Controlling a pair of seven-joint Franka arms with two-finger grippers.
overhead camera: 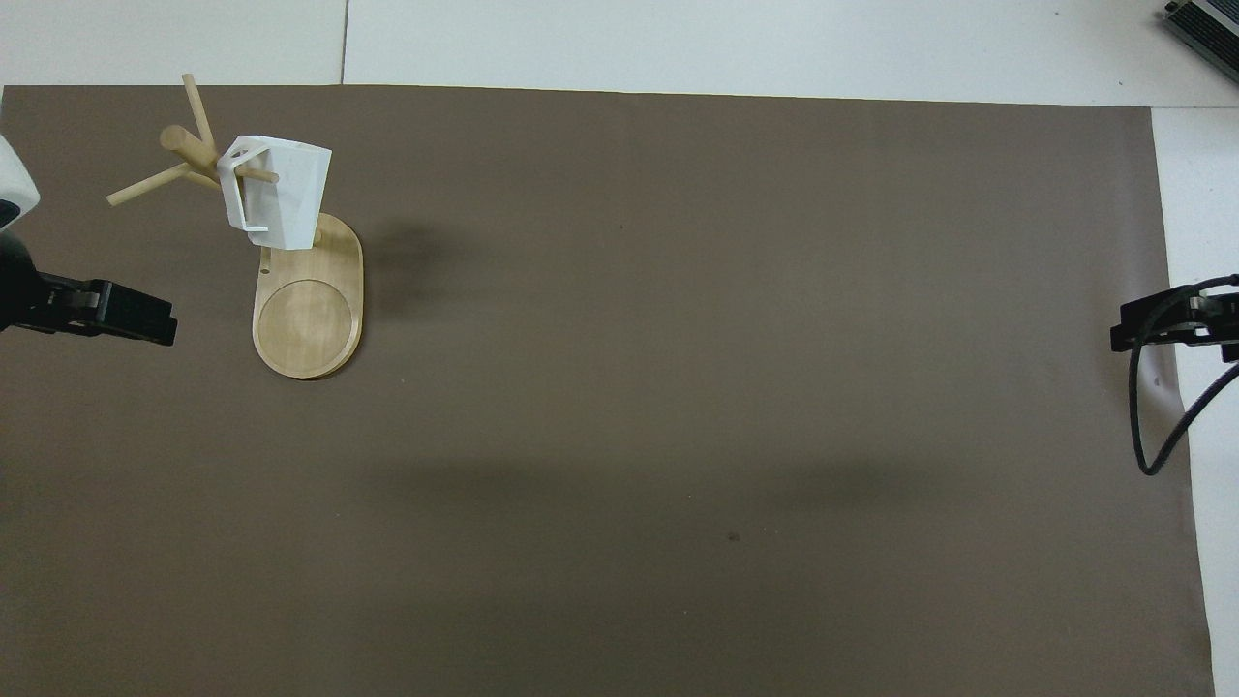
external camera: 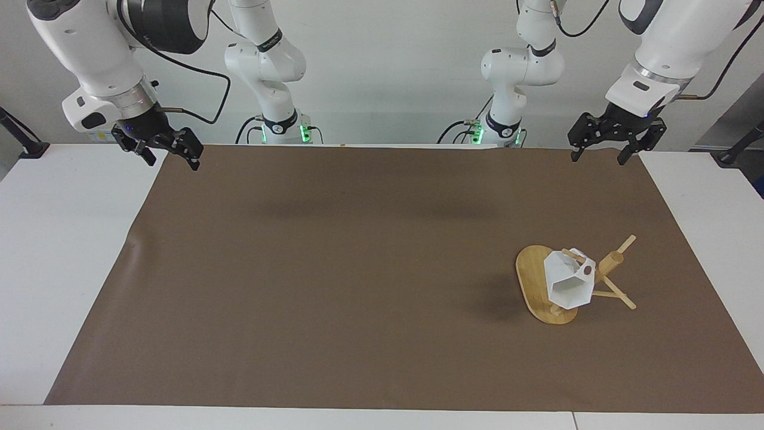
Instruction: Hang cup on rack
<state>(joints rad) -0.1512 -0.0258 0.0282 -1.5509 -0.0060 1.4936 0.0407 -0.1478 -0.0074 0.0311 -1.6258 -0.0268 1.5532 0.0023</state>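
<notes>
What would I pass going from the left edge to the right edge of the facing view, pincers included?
Right pincer, open and raised over the mat's edge → rack base → cup hanging on a peg of the rack → left pincer, open and raised at the mat's other end.

A small white faceted cup (external camera: 569,279) hangs by its blocky handle on a thin peg of the bamboo rack (external camera: 612,263), tilted, its hexagonal mouth angled outward. The rack stands upright on its flat oval base toward the left arm's end of the tabletop.
</notes>
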